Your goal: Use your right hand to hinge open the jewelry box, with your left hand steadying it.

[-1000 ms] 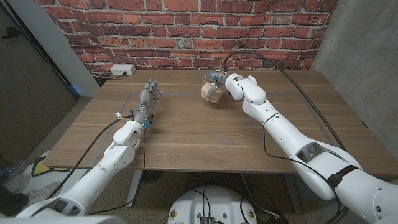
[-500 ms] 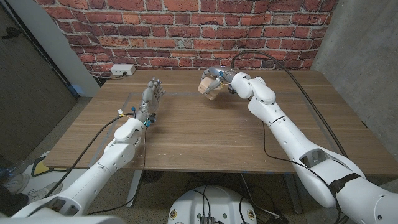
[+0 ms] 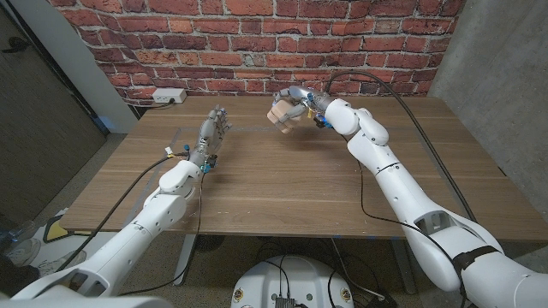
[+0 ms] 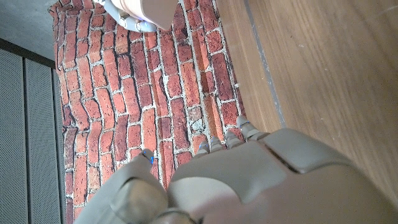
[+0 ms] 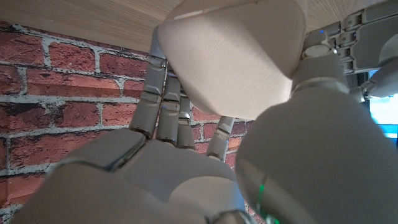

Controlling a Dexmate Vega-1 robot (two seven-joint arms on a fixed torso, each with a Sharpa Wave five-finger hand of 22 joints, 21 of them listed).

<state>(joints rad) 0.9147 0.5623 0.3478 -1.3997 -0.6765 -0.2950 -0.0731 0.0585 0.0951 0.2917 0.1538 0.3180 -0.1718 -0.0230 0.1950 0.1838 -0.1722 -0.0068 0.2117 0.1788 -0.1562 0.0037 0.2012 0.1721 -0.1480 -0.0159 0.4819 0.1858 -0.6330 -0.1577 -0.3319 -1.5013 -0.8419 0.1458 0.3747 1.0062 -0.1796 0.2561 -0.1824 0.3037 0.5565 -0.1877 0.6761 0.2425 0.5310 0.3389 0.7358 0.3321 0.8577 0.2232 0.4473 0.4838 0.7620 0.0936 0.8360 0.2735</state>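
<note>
The jewelry box (image 3: 281, 117), a small pale wooden block with rounded corners, is at the far middle of the table (image 3: 300, 188). My right hand (image 3: 301, 102) grips it from the right, and it is held well above the wood. In the right wrist view the box (image 5: 233, 56) sits between the thumb and the fingers of that hand (image 5: 155, 168), with no raised lid showing. My left hand (image 3: 211, 137) stands to the box's left, apart from it, fingers spread and holding nothing. The left wrist view has the left hand (image 4: 249, 180) with the box (image 4: 152, 9) far ahead.
A white power strip (image 3: 167, 96) lies at the table's far left corner, against the brick wall (image 3: 257, 43). A black cable arcs above my right forearm (image 3: 377, 158). Bare wood lies between the two arms.
My right hand has carried the box leftwards and towards the wall, raising it slightly. My left hand has reached a little further forward and to the right.
</note>
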